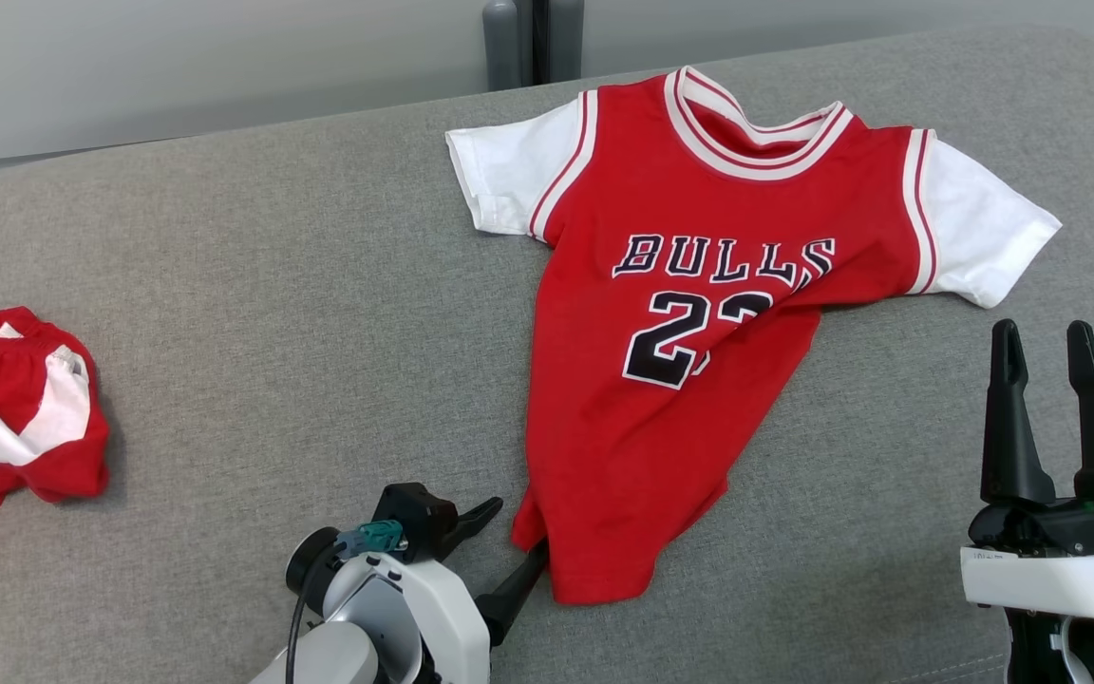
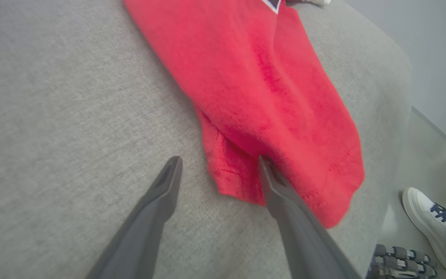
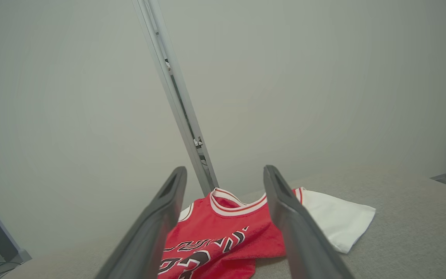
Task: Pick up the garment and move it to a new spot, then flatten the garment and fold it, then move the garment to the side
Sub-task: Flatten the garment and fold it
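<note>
At the left, red-and-white shorts (image 1: 15, 418) lie on the grey cushion (image 1: 272, 285); the left gripper (image 1: 517, 528), jaws spread and empty, has one finger touching the near-left hem corner of the red Bulls jersey (image 1: 661, 427); it lies face up in the middle, collar away from the robot, long axis far to near, lower half skewed leftward; this seems the flattening step, and next that corner must be pinched and drawn straight; the right gripper (image 1: 1044, 331), spread and empty, waits clear of the cloth.

Red jersey (image 1: 699, 285) with white sleeves, striped trim, black white-edged lettering, on plain grey cushion (image 1: 272, 285)
</note>
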Controlling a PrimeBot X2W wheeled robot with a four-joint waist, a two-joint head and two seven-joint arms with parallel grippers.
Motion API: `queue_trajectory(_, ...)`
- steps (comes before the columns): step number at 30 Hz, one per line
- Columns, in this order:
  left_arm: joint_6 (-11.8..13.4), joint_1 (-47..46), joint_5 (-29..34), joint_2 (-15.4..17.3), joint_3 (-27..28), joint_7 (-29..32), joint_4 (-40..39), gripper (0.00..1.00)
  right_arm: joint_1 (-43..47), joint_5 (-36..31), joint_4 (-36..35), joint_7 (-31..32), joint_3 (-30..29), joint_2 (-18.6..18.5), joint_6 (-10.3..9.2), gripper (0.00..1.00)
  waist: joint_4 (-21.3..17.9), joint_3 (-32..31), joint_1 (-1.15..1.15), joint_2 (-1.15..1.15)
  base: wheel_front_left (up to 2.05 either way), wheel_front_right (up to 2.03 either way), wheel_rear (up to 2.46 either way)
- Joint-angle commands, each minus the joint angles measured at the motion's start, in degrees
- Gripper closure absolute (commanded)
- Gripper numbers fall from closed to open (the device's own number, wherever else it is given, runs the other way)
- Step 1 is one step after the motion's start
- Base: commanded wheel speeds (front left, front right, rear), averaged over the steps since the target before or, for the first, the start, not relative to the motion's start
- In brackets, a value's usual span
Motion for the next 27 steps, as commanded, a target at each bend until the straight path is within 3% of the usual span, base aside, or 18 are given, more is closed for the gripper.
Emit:
queue_trajectory(1, -0.1, -1.1, -0.6, 0.0, -0.5, -0.6, 0.7, 0.00, -0.7, 0.2, 0.1, -0.1, -0.2, -0.3, 0.00, 0.00, 0.0, 0.1, 0.00, 0.00, 0.00, 0.00, 0.00)
queue_trajectory(2, -0.1, -1.4, -0.8, -0.1, -1.0, -0.6, 1.0, 0.00, -0.8, 0.2, 0.1, -0.1, -0.1, -0.3, 0.00, 0.00, 0.0, 0.2, 0.00, 0.00, 0.00, 0.00, 0.00)
queue_trajectory(3, -0.1, -1.8, -1.1, -0.2, -1.4, -0.8, 1.3, 0.30, -0.9, 0.1, 0.2, -0.1, -0.1, -0.3, 0.00, 0.00, 0.0, 0.2, 0.00, 0.00, 0.00, 0.00, 0.00)
queue_trajectory(5, -0.1, -2.1, -2.2, -0.4, -2.0, -1.4, 1.4, 1.00, -0.9, 0.0, 0.3, -0.1, -0.1, -0.3, 0.00, 0.00, 0.0, 0.2, 0.00, 0.00, 0.00, 0.00, 0.00)
queue_trajectory(12, 0.0, -3.3, -4.5, 0.2, -2.6, -3.6, 2.8, 1.00, -0.8, -0.8, 0.5, -0.1, -0.8, -0.3, 0.00, 0.00, 0.5, -0.1, 0.00, 0.00, 0.00, 0.00, 0.00)
queue_trajectory(27, 6.7, -1.6, -7.5, 2.9, 7.2, -12.9, 3.9, 1.00, 0.8, -1.4, 0.5, -0.1, -1.0, -0.3, 0.00, 0.00, 4.2, -5.6, 0.00, 0.00, 0.00, 0.00, 0.00)
